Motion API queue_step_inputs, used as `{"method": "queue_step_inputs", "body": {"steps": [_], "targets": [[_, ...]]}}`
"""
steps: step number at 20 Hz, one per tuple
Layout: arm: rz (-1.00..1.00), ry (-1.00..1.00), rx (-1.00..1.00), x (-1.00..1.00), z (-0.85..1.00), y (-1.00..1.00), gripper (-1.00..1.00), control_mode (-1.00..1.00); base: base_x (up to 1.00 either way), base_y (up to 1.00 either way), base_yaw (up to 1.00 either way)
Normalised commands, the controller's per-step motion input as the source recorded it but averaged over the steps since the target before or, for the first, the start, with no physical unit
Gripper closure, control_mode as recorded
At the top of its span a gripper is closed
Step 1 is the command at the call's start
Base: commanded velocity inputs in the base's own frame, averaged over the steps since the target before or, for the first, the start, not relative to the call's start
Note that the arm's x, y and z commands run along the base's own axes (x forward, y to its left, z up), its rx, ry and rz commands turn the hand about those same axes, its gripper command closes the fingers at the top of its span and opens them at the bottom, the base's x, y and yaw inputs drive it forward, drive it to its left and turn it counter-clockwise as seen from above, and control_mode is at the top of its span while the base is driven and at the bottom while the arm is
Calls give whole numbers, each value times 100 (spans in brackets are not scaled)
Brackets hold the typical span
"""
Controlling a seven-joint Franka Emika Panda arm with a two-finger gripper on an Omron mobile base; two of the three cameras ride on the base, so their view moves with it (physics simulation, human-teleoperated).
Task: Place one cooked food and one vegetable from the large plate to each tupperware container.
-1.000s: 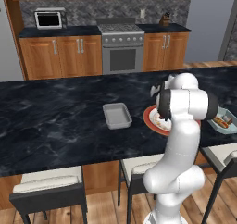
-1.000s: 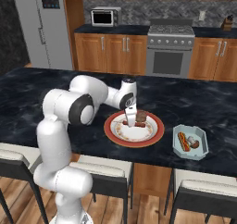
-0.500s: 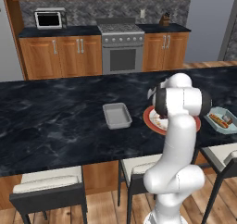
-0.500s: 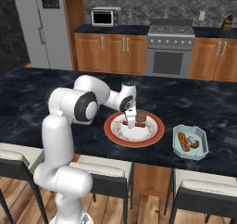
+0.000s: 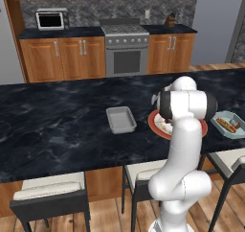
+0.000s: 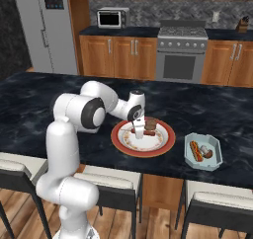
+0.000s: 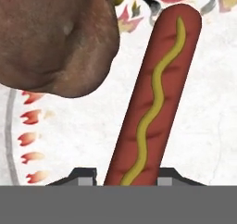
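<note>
The large plate [image 6: 118, 143] with its red-orange rim lies on the dark island counter, and its rim also shows beside my arm [image 5: 152, 123]. My gripper [image 6: 139, 133] points straight down onto it. In the hand view a red sausage [image 7: 152, 98] with a yellow mustard line runs up from between my fingertips [image 7: 85, 174], and the gripper [image 7: 127, 176] is shut on its near end. A brown cooked lump [image 7: 55, 38] lies right beside it on the plate's white centre [image 7: 199, 126]. The grey tupperware container [image 5: 120, 120] is left of the plate. The pale blue one [image 6: 217, 156] is to its right.
The pale blue container holds a sausage [image 6: 196, 149] and a small dark piece [image 6: 208, 154]. Stools [image 6: 113, 191] stand along the near edge of the island. A stove [image 6: 180, 60], a fridge [image 6: 49, 25] and cabinets line the far wall.
The jaws have gone from wide open to closed around the sausage on the plate. The arm has shifted slightly over the plate; the containers stay put.
</note>
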Motion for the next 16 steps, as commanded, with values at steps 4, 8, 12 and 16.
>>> {"method": "queue_step_inputs", "body": {"steps": [4,8,12,16], "targets": [[0,0,0,-7,0,0,100,-100,0,0,0],[0,-11,0,-55,34,1,100,-100,0,0,0],[1,-3,-5,-54,89,5,100,-100,0,0,0],[6,-2,-8,-47,100,21,100,-100,0,0,0]]}}
